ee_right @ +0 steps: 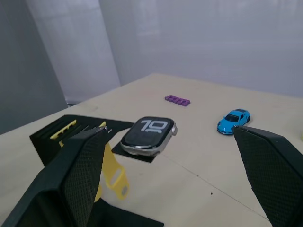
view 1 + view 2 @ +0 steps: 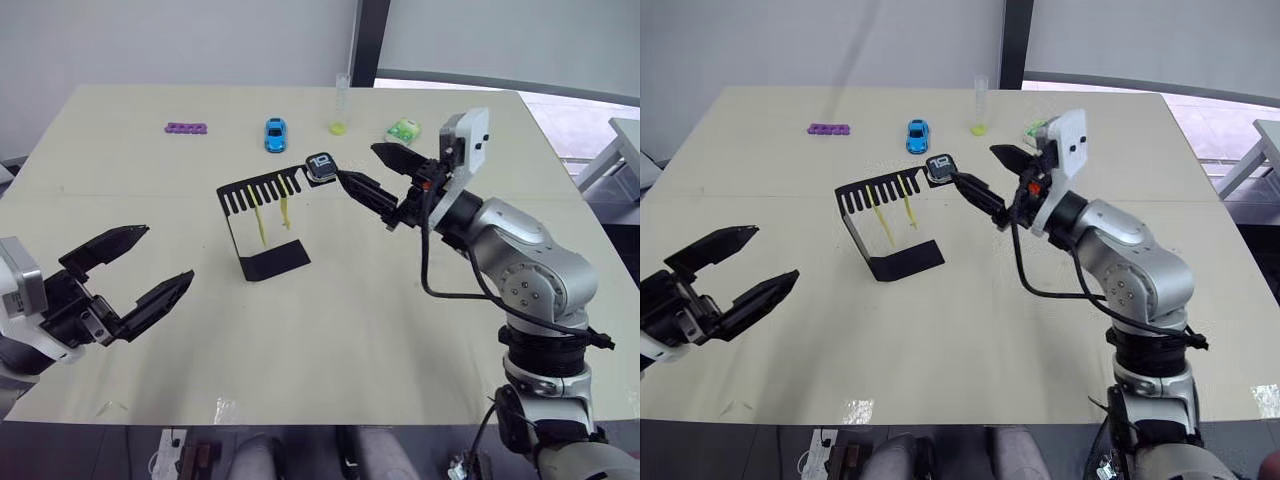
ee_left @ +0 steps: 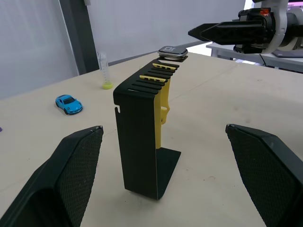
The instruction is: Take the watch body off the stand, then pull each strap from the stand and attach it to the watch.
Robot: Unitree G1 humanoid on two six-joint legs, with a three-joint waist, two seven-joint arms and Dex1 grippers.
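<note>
The black stand (image 2: 262,228) stands mid-table, its slotted top plate facing me. The watch body (image 2: 320,166) lies flat on the right end of that plate, white digits showing (image 1: 147,135). Two yellow straps (image 2: 261,224) hang from the slots, side by side under the plate (image 3: 163,101). My right gripper (image 2: 362,165) is open just right of the watch, with one fingertip close to its edge and nothing held. Over the near left of the table my left gripper (image 2: 167,253) hangs open and empty, well short of the stand.
Along the table's far side sit a purple piece (image 2: 186,128), a blue toy car (image 2: 275,133), a clear tube with a yellow tip (image 2: 340,105) and a green pack (image 2: 403,129). Bare tabletop (image 2: 330,330) stretches between the stand and the near edge.
</note>
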